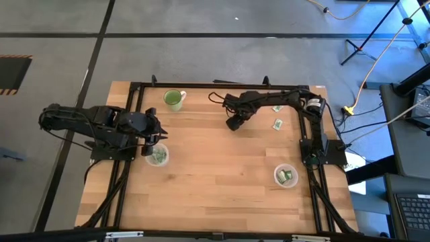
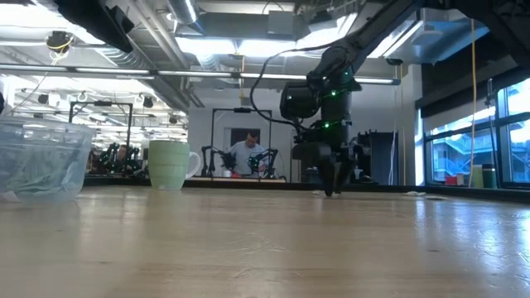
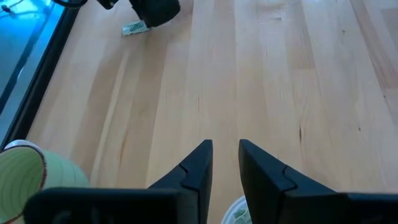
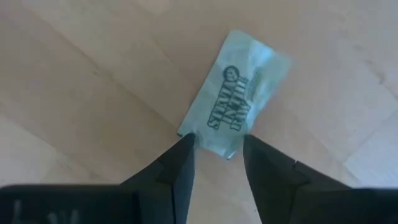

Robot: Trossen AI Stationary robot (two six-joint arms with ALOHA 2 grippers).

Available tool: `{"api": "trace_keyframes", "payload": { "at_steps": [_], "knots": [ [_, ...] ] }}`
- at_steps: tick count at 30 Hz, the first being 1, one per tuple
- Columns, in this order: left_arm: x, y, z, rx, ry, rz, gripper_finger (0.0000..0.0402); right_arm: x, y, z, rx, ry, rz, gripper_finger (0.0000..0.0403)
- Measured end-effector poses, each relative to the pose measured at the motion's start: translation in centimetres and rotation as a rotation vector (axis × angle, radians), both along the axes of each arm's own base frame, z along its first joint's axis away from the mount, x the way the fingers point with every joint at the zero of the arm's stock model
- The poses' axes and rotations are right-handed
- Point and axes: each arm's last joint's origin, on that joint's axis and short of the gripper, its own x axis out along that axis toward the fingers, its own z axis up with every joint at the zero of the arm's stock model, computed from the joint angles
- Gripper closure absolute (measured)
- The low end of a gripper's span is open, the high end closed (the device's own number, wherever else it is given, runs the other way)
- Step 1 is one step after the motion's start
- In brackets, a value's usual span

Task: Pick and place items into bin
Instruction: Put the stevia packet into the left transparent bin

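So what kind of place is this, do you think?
Probably a robotics lab or workshop: the low view shows exposed ceiling ducts, another robot rig with a person seated behind it, and the high view shows a camera tripod on the grey floor.

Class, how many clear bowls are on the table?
2. One bowl sits near the table's left edge, the second bowl near its right edge. None seems hidden.

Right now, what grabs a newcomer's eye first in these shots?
The right tool, down at the table's far middle, has its fingers open astride one end of a green packet lying flat on the wood. Next, two clear bins holding packets: one just under the left tool at the left edge, one near the right edge. A light-green mug stands at the far left.
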Motion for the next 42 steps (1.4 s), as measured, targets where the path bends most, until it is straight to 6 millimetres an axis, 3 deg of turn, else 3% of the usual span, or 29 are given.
{"api": "trace_keyframes", "payload": {
  "at_steps": [9,24,29,32,36,42],
  "knots": [
    [0.0,0.0,0.0,0.007,0.000,-0.003,0.0329,-1.0,0.4,-1.5,0.015,-0.007,-0.023,0.0301],
    [0.0,0.0,0.1,0.015,-0.007,0.005,0.0329,-0.8,0.3,-1.3,0.015,0.015,0.086,0.0396],
    [0.8,0.4,0.7,0.017,-0.102,0.075,0.0329,-0.5,0.5,0.2,0.028,0.041,0.121,0.0398],
    [1.3,0.6,0.4,0.120,-0.069,0.032,0.0329,0.0,0.9,1.9,0.028,0.016,0.176,0.0397],
    [2.6,0.7,-1.2,0.348,0.026,-0.070,0.0329,0.7,1.9,4.3,0.052,-0.058,0.255,0.0397],
    [6.0,1.0,-3.9,0.524,0.025,-0.134,0.0329,2.7,3.8,7.1,0.113,-0.271,0.464,0.0397]
  ]
}}
